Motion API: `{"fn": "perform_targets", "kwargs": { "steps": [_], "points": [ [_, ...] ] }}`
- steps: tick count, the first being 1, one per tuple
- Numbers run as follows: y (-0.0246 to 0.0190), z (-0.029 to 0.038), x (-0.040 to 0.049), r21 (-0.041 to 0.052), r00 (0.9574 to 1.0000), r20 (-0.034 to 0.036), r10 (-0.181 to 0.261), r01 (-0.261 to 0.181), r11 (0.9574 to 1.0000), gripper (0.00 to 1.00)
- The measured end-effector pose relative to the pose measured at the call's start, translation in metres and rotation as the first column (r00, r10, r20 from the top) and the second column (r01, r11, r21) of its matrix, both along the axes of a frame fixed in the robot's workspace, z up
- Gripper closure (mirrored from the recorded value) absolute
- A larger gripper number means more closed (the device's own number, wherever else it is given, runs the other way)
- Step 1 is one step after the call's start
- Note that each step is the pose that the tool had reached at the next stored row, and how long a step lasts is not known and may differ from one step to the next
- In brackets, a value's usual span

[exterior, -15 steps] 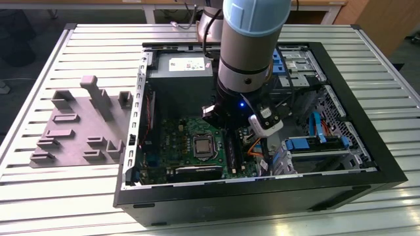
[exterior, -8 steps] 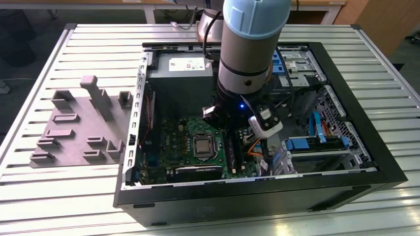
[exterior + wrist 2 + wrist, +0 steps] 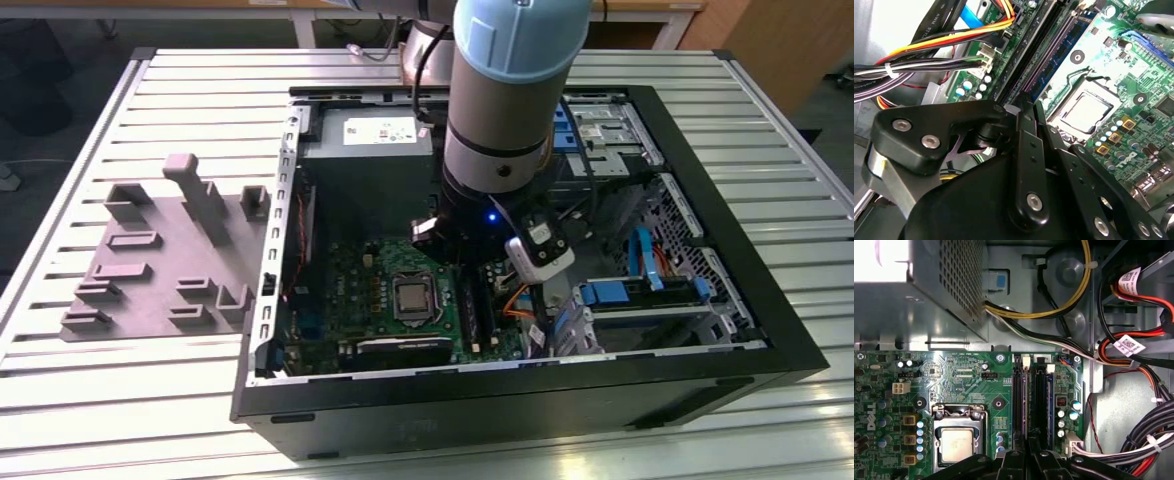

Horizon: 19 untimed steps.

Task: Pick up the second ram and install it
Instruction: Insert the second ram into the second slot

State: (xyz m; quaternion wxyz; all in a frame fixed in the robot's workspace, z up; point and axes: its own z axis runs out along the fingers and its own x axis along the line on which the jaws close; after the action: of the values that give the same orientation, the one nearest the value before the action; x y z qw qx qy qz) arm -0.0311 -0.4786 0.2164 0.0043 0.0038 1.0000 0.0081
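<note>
From my remote station, I saw the robot arm [image 3: 514, 90] reaching down into an open computer case [image 3: 534, 395] that lay on a slatted table [image 3: 174, 90]. Its wrist hung above the green motherboard [image 3: 360, 285].

In both wrist views, the gripper [image 3: 1026, 102] [image 3: 1029, 447] hovered right over the bank of long memory slots beside the processor [image 3: 956, 445]. Its jaws were drawn narrow, almost together. The memory stick [image 3: 1066, 50] [image 3: 1025, 405] stood on edge in the slot nearest the processor, a thin blue-green strip. Its long axis ran out on both sides of the fingertips, in line with the slots. The middle sat directly beneath the jaws, and the far end reached toward the slot latch by the metal wall.

I judged that the jaws were pinching the top edge of the stick near its middle, though the fingers themselves hid the contact. Bundled cables [image 3: 1154, 440] lay well clear on the far side of the slots.
</note>
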Motion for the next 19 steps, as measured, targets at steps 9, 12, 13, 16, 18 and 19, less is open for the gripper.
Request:
{"fn": "perform_targets", "kwargs": {
  "steps": [9, 12, 13, 16, 18, 19],
  "points": [
    [0.0004, -0.0006, 0.0006, 0.0005, 1.0, 0.0002, 0.0, 0.0, 1.0, 0.86],
    [0.0005, -0.0005, 0.0006, 0.0005, 1.0, 0.0002, 0.0, 0.0, 1.0, 0.86],
    [0.0005, -0.0005, 0.0007, 0.0005, 1.0, 0.0002, 0.0, 0.0, 1.0, 0.86],
    [0.0006, -0.0004, 0.0007, 0.0006, 1.0, 0.0002, 0.0, 0.0, 1.0, 0.86],
    [0.0008, -0.0001, 0.0007, 0.0006, 1.0, 0.0002, 0.0, 0.0, 1.0, 0.86],
    [0.0009, 0.0001, 0.0007, 0.0008, 1.0, 0.0004, 0.0, 0.0, 1.0, 0.86]
  ]
}}
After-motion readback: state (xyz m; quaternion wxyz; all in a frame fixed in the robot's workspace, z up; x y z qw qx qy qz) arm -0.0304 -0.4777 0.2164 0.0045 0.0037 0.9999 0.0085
